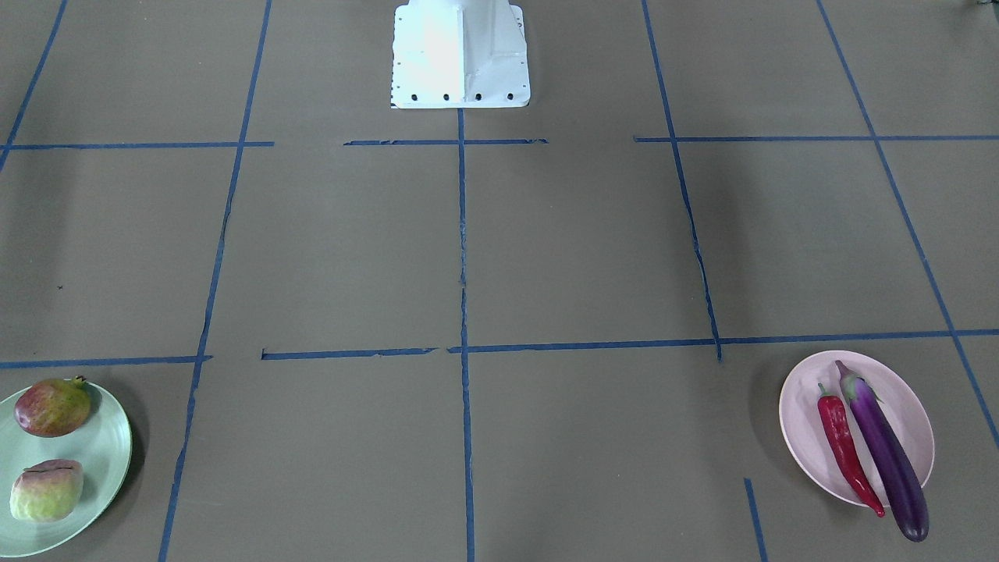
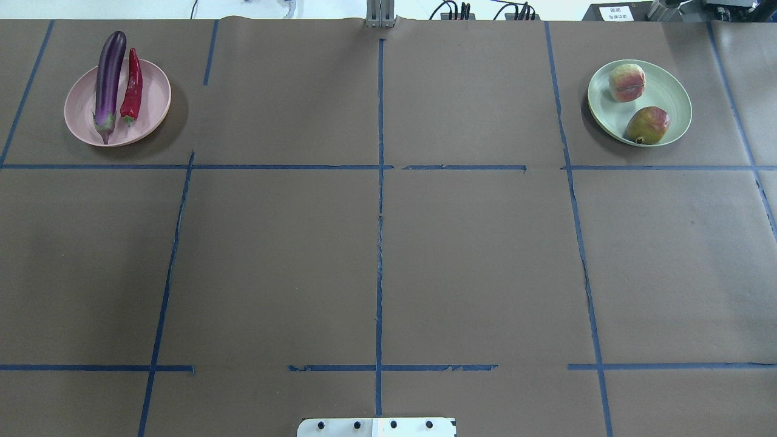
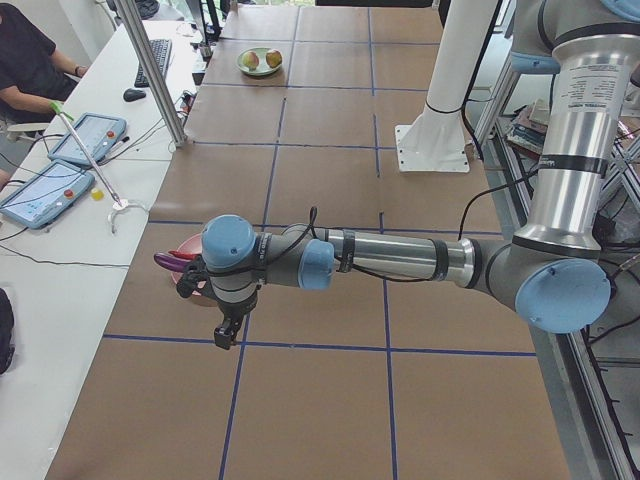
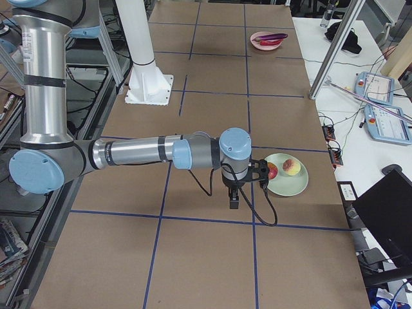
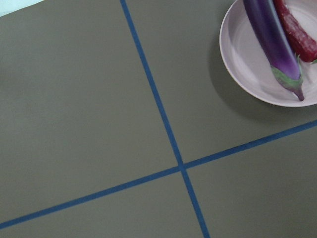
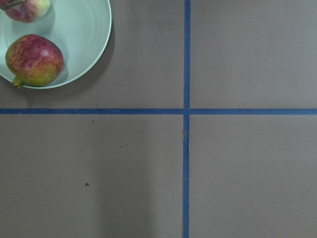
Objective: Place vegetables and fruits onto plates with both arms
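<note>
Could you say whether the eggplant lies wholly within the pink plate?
Not wholly: the eggplant rests on the pink plate, its rounded end overhanging the rim.

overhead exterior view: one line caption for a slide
Eggplant and chili on the pink plate at left, pale fruit and red-green fruit on the green plate at right.
</note>
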Tool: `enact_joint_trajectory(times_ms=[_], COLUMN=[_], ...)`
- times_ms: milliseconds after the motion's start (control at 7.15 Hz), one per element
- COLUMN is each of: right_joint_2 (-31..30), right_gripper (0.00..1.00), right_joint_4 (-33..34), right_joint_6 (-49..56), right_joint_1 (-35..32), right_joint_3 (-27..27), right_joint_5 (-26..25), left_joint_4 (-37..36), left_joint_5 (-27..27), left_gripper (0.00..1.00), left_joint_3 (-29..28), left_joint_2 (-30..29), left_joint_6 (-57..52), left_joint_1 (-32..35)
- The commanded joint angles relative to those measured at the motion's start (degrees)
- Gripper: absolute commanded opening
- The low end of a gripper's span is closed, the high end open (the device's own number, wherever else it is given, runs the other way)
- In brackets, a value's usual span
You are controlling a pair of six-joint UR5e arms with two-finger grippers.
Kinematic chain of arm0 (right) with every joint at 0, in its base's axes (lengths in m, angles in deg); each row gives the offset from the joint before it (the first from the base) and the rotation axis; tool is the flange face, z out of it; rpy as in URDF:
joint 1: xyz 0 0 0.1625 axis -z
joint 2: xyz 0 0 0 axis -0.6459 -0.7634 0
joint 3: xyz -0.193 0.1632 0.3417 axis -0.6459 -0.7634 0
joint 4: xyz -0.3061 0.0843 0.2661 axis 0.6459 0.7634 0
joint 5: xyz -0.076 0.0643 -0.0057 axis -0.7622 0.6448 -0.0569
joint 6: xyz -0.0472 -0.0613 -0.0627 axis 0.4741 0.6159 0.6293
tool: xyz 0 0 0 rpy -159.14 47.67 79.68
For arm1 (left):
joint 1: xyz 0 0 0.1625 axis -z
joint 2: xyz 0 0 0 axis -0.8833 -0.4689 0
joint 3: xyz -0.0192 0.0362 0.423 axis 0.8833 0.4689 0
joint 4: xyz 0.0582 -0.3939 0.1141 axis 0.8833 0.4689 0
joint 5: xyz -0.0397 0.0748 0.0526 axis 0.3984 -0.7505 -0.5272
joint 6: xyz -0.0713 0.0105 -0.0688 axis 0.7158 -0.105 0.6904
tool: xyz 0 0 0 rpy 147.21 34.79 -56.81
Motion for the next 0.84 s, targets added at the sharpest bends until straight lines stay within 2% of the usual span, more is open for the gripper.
enact_joint_trajectory(times_ms=[0,140,419,699], right_joint_2=[-0.9,-1.0,-2.2,-3.8], right_gripper=[1.0,1.0,1.0,1.0], right_joint_4=[1.0,0.9,0.7,0.6], right_joint_6=[0.6,0.7,0.8,0.9], right_joint_1=[-0.2,-0.2,-0.1,1.9], right_joint_3=[0.1,0.1,0.0,1.8], right_joint_5=[-0.9,-0.7,-0.5,0.7], left_joint_4=[-18.0,-21.1,-18.5,-16.4], left_joint_5=[0.2,0.0,0.2,-0.1], left_gripper=[1.0,1.0,1.0,1.0], left_joint_3=[9.6,14.5,18.1,18.2], left_joint_2=[0.6,5.0,10.0,12.5], left_joint_6=[0.2,0.8,0.7,0.4], left_joint_1=[0.5,0.3,0.3,0.3])
